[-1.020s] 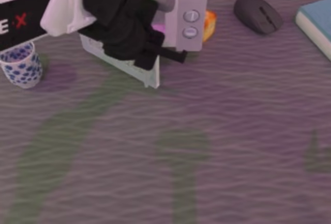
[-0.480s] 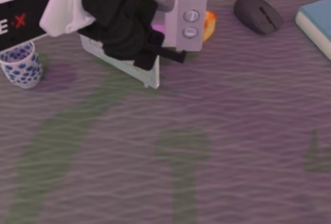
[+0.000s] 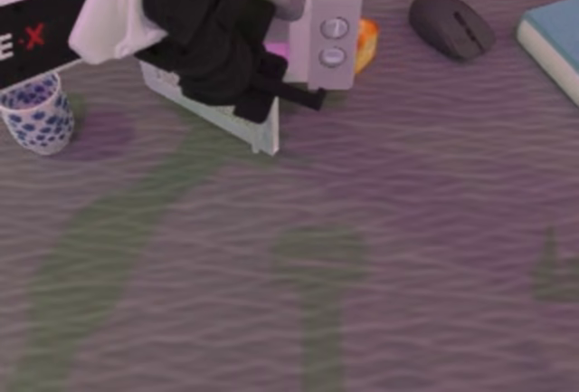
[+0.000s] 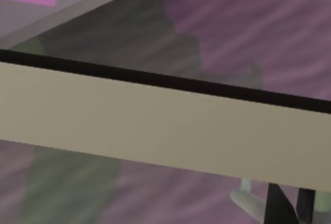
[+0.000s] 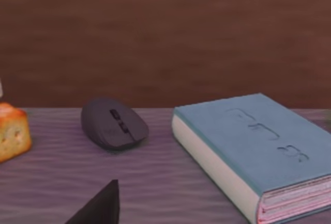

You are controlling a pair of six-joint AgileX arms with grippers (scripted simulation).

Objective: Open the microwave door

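The pale microwave (image 3: 330, 12) stands at the back of the table, its two round knobs facing forward. The microwave door (image 3: 217, 113) is swung out at an angle toward the front right, and a pink interior (image 3: 276, 51) shows behind it. My left gripper (image 3: 303, 95) hangs over the door's free end. In the left wrist view the door's top edge (image 4: 155, 125) crosses as a beige band. Its slim handle (image 4: 248, 200) runs in behind the two black fingers (image 4: 279, 208), which stand close together. My right arm is out of the top view; one dark fingertip (image 5: 101, 208) shows in its wrist view.
A dark mouse (image 3: 450, 23) and a blue book (image 3: 552, 43) lie at the back right. An orange bread piece (image 3: 365, 43) sits beside the microwave's right side. A blue-dotted cup (image 3: 36, 113) stands at the left.
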